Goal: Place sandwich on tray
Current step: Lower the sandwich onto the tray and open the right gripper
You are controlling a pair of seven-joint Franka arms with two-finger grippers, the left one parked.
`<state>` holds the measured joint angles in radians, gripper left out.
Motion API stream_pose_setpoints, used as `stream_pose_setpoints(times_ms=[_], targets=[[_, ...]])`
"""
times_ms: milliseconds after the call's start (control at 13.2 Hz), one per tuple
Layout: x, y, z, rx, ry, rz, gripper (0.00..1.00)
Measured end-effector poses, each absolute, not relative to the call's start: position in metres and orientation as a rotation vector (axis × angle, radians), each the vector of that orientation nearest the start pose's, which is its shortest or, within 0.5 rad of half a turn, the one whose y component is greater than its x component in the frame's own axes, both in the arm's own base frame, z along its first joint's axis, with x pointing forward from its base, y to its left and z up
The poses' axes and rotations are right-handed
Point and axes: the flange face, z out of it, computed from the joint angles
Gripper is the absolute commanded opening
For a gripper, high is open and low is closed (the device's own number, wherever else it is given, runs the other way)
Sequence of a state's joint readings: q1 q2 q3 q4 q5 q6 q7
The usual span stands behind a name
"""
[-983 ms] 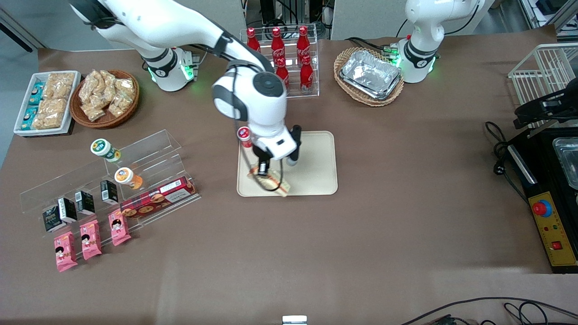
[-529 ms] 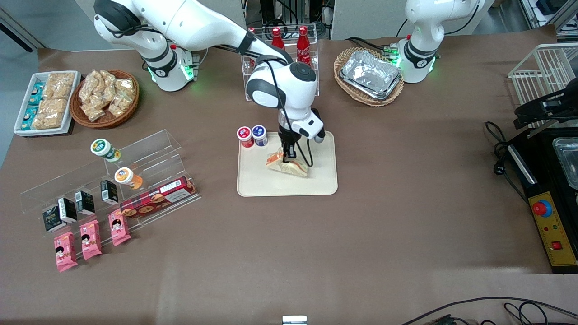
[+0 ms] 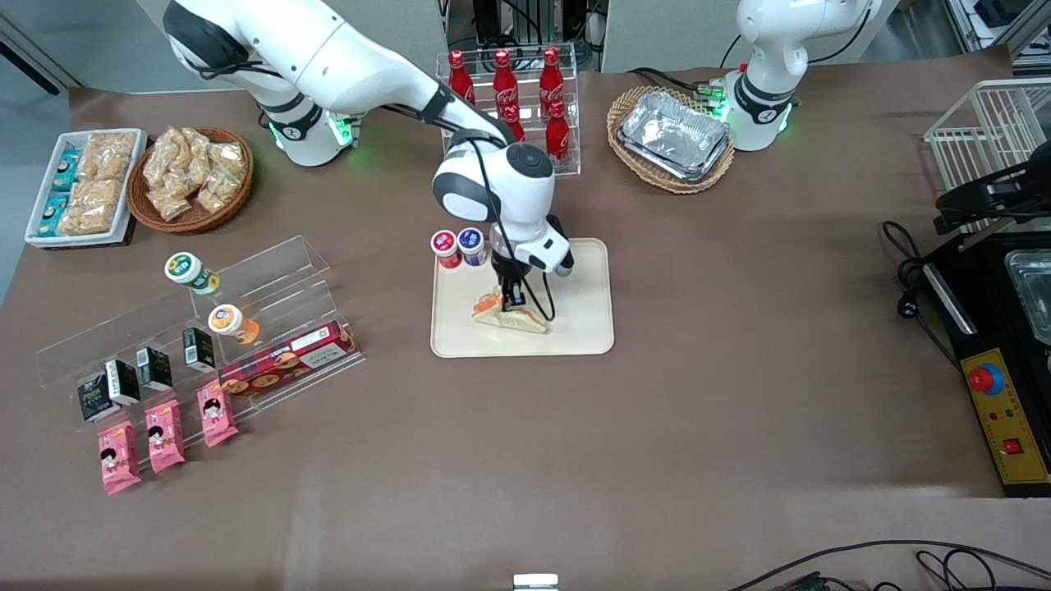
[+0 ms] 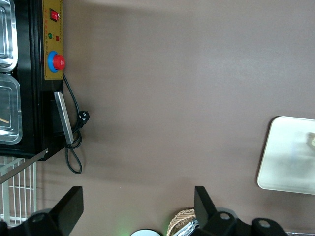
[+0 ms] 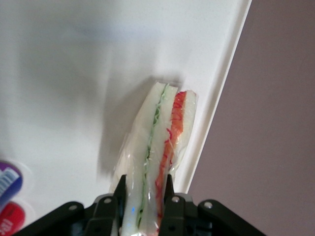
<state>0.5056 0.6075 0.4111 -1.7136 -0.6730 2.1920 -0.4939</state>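
Note:
The sandwich (image 3: pixel 502 316), a clear-wrapped pale wedge with orange-red filling, hangs over the cream-beige tray (image 3: pixel 575 328), near the tray edge closest to the front camera. My gripper (image 3: pixel 512 300) is shut on the sandwich from above. In the right wrist view the sandwich (image 5: pixel 157 147) sits clamped between the two black fingers (image 5: pixel 118 189) of the gripper (image 5: pixel 143 189), with the tray (image 5: pixel 74 73) under it and the tray's rim close beside it. I cannot tell whether the sandwich touches the tray. The tray also shows in the left wrist view (image 4: pixel 288 157).
Two small jars, red-capped (image 3: pixel 444 244) and blue-capped (image 3: pixel 470 241), stand at the tray's corner beside my gripper. A rack of red bottles (image 3: pixel 525 90) stands farther from the front camera. Acrylic shelves with a red cookie box (image 3: pixel 283 361) and pink packets (image 3: pixel 164 435) lie toward the working arm's end.
My gripper carried the sandwich from the tray's near edge toward the bottle rack, then came back a little nearer the front camera and toward the jars' side, still shut on it.

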Motion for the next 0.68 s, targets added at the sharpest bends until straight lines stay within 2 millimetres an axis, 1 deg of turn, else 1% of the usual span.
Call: stream_pose_setpoints(times_ms=[151, 302, 378, 453, 529, 680], targets=[[0.449, 0.493, 0.254, 1.793, 2.187, 0.024, 0.33], [0.451, 0.492, 0.250, 1.790, 2.193, 0.034, 0.48], [0.449, 0.494, 0.247, 1.777, 2.201, 0.038, 0.59], [0.448, 0.495, 0.243, 1.770, 2.208, 0.040, 0.96], [0.448, 0.495, 0.240, 1.768, 2.212, 0.040, 1.00], [0.449, 0.495, 0.238, 1.778, 2.208, 0.041, 1.00]])
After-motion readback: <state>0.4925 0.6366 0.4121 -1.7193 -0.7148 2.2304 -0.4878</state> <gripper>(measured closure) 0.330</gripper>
